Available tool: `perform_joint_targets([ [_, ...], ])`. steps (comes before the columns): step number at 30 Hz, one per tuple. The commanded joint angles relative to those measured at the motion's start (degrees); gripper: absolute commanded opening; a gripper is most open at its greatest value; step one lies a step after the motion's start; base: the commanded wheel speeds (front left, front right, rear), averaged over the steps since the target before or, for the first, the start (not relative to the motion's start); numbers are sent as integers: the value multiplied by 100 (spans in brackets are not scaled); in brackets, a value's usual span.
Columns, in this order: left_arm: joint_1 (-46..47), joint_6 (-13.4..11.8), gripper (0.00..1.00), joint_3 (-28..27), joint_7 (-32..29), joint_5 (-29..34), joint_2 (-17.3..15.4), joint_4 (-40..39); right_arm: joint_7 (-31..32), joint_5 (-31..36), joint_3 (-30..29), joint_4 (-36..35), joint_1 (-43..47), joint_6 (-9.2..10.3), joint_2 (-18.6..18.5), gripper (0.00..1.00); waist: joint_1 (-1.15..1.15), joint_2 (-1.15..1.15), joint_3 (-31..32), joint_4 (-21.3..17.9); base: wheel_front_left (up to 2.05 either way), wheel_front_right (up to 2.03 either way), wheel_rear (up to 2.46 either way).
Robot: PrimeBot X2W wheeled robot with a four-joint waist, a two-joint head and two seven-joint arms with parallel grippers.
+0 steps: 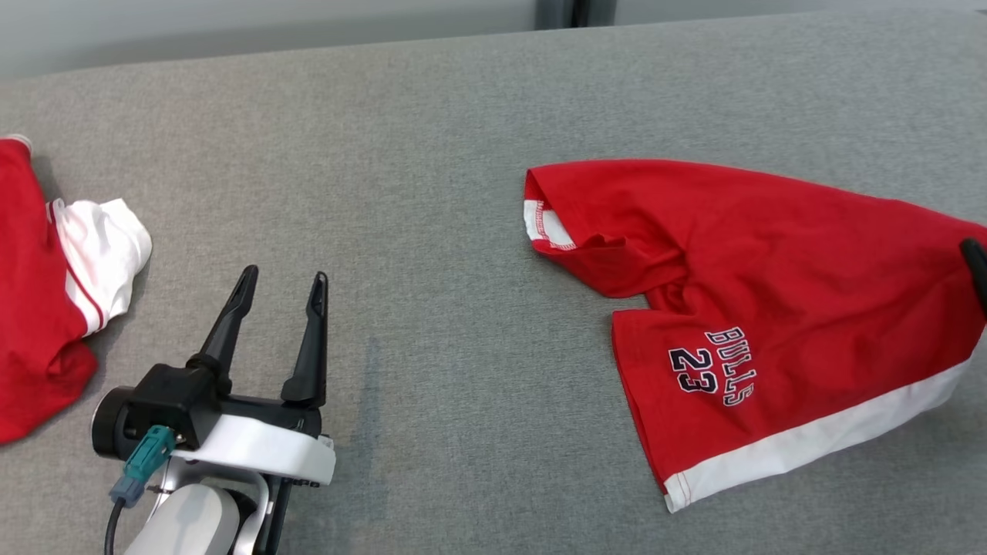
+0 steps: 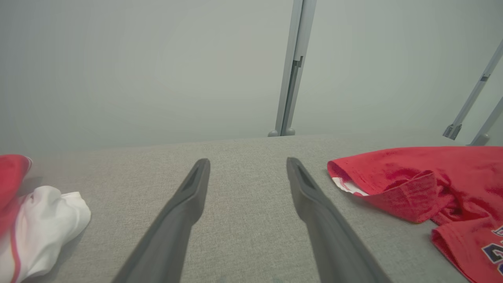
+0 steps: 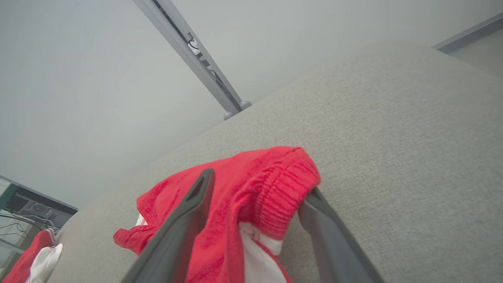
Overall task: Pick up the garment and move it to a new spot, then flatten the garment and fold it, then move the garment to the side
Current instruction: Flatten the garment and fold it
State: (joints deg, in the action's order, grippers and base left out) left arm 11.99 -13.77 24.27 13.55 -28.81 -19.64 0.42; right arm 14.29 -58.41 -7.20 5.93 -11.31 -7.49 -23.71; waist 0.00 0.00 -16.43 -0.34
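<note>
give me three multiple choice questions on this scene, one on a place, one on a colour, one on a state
1. Where do the red Bulls shorts lie from the left gripper?
A) to the robot's right of it
B) between its fingers
C) to the robot's left of it

2. What colour is the hem band on the shorts?
A) blue
B) white
C) yellow

3. How does the left gripper stand?
A) shut on the shorts
B) shut on nothing
C) open, holding nothing

Answers:
1 A, the shorts lie at the right of the head view, apart from that gripper.
2 B, a white strip runs along the leg hem.
3 C, its fingers stand apart over the bare grey fabric surface.
</note>
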Motion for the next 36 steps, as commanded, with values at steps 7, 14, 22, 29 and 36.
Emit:
perform_joint_targets([
  [7,-190,-127,100,-84,-60,-58,-142,-117,-203,659,508,354,238,-1,-149,100,0,0,223,-240,0,0,0],
  [14,-228,-145,100,-37,-79,-57,-144,-211,-161,1141,760,457,277,-1,-285,100,0,0,292,-272,0,0,0],
  [22,-374,-254,100,-99,-26,-79,-150,-230,-1336,2235,626,-505,422,-1,-59,100,0,0,472,-280,0,0,0],
  [29,-480,-290,100,-86,-4,-55,-178,-251,-1788,3042,606,-1052,567,0,368,100,0,0,662,-271,0,0,0],
  [36,-659,-353,100,-24,-28,-52,-197,-313,-1744,3534,575,-1376,948,0,758,100,0,0,832,-230,0,0,0],
])
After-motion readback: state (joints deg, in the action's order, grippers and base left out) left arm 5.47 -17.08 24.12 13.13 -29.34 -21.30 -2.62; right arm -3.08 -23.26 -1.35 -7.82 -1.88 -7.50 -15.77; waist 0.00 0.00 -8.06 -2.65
